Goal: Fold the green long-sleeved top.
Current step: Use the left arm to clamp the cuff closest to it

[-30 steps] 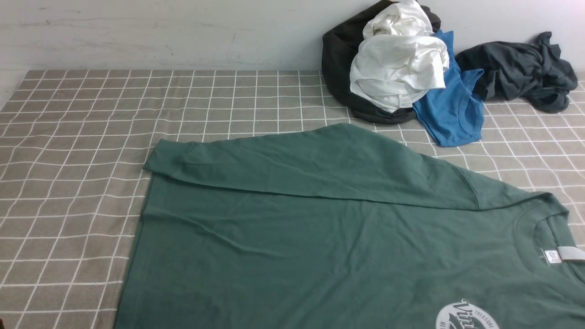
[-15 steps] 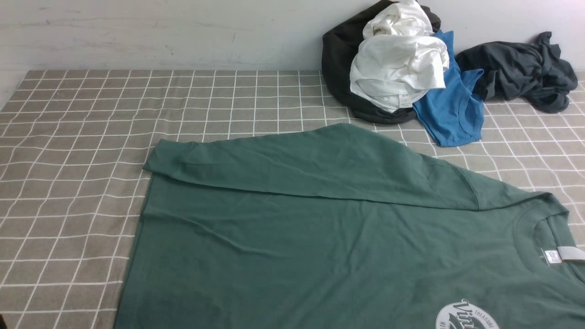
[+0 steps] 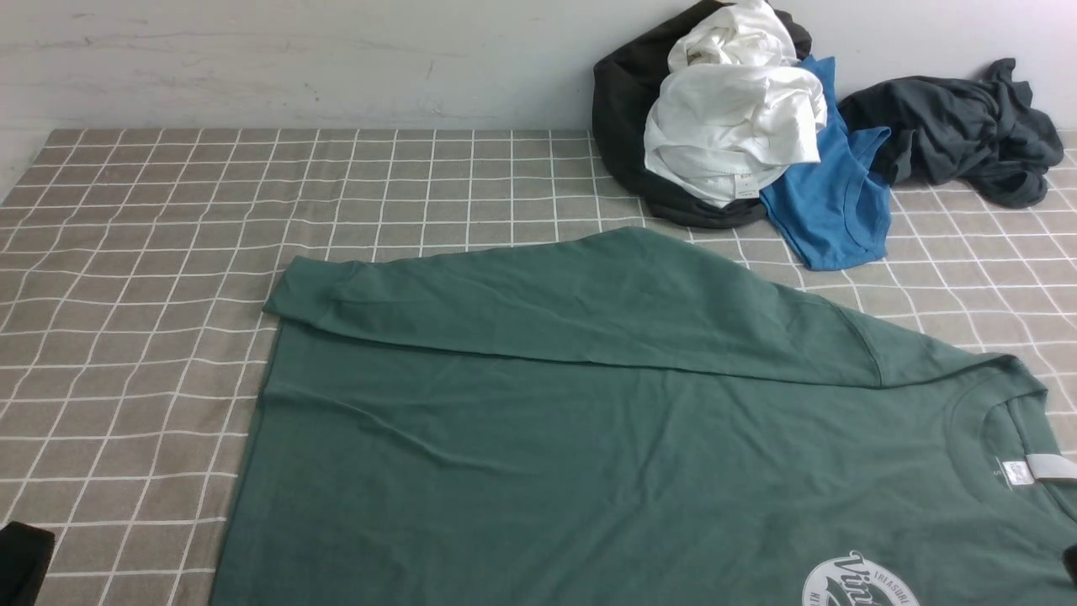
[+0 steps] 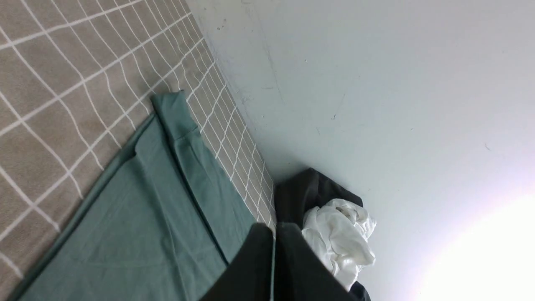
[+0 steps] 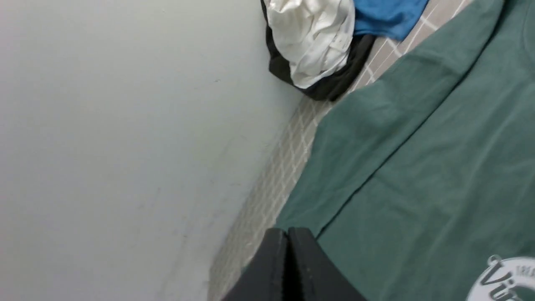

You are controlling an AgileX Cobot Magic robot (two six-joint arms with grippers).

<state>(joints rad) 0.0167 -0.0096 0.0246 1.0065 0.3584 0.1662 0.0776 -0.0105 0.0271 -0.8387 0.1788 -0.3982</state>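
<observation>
The left gripper [image 4: 274,228] and right gripper [image 5: 287,232] are seen clenched empty, with the green long-sleeved top [image 3: 589,438] spread ahead of both, its logo [image 3: 854,581] and near side cut off.

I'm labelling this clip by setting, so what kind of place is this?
Probably a clothes-folding test bench: a green long-sleeved top spread on a grey checked cloth, a bare white wall behind, and a pile of clothes against it.
</observation>
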